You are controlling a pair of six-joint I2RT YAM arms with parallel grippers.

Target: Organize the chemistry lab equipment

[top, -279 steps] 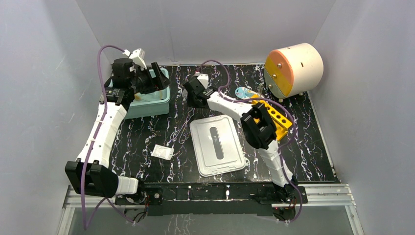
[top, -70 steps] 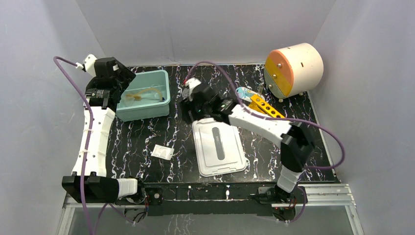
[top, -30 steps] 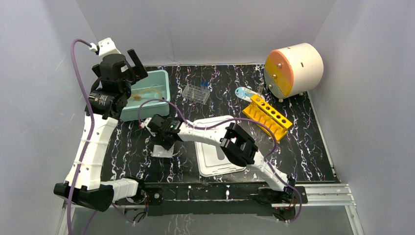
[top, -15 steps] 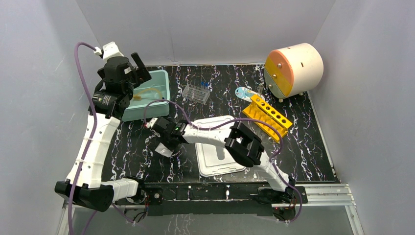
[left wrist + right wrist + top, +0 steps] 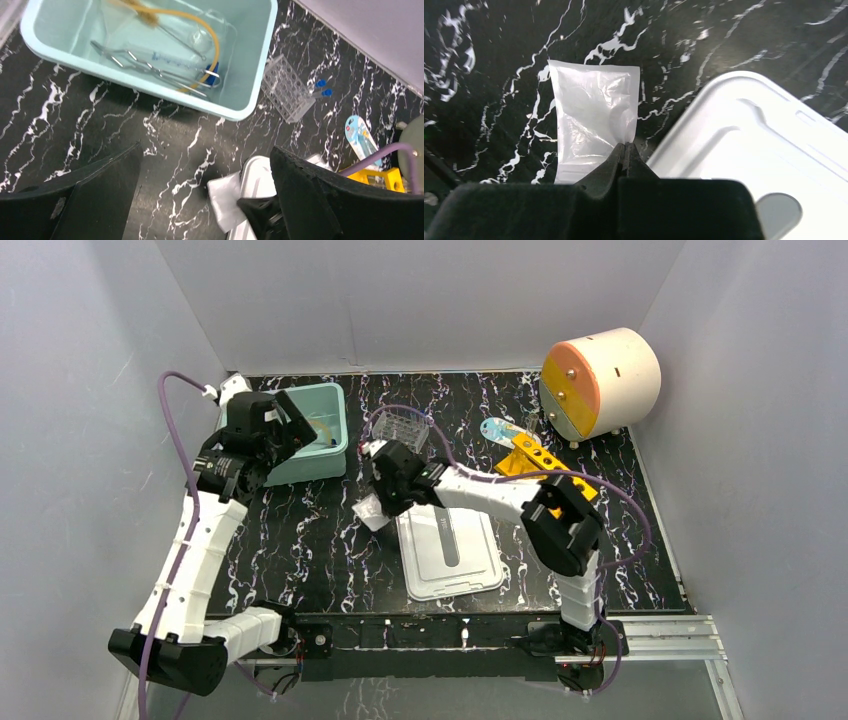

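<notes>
marble table (image 5: 300, 535), corner of white packet (image 5: 591, 120) hidden between closed right fingers (image 5: 613, 162)

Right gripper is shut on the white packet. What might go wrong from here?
1. The right gripper pinches the white packet only at one edge, so it may slip out in transit.
2. The left gripper hangs open beside the teal bin. If the packet goes there, the arms may collide.
3. The right arm's purple cable drapes by the clear tube rack and might tip it.
</notes>
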